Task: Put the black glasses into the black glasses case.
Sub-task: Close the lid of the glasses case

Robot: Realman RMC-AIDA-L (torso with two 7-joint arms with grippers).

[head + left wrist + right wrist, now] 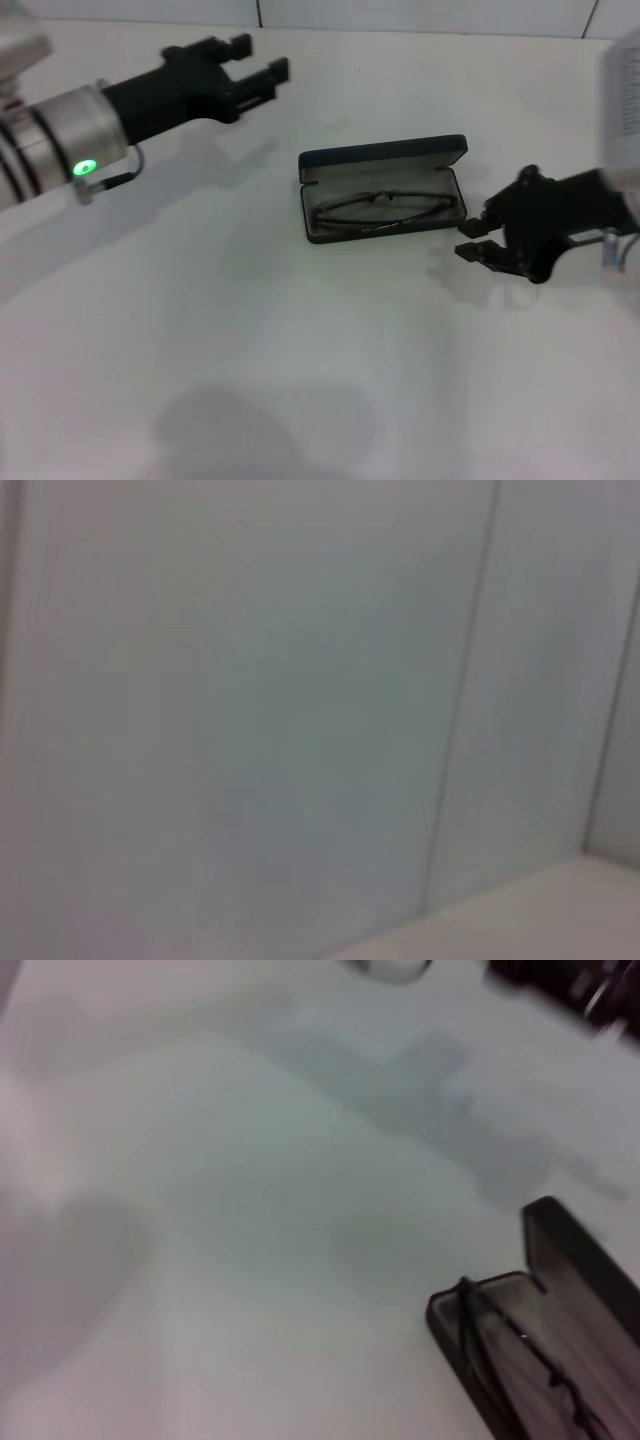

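1. Arms first: my right gripper [478,238] hangs low over the white table [250,350] on the right side, wrist tilted so the fingers point left toward the case.
2. Its 2 fingers stand spread apart with a clear gap between them, holding nothing.
3. My left gripper [258,68] is raised at the far left, arm stretched out to the right and away from me, well apart from the case.
4. Its 2 fingers are also spread, with bare table showing between them, and they grip nothing.
5. The black glasses case [385,187] lies open in the middle of the table, its lid tipped up along the far side and its tray facing up.
6. The black glasses [385,210] lie inside the tray, stretched lengthwise from left to right within the grey lining.
7. The case's right end sits just beside my right gripper's fingertips; I cannot tell whether they touch it.
8. In my right wrist view the case [560,1340] shows with one tray end nearest, the lid standing up along 1 long side, and the glasses [500,1330] lying in the tray.
9. My left wrist view shows only a pale wall [250,700] and a sliver of table edge [520,920].
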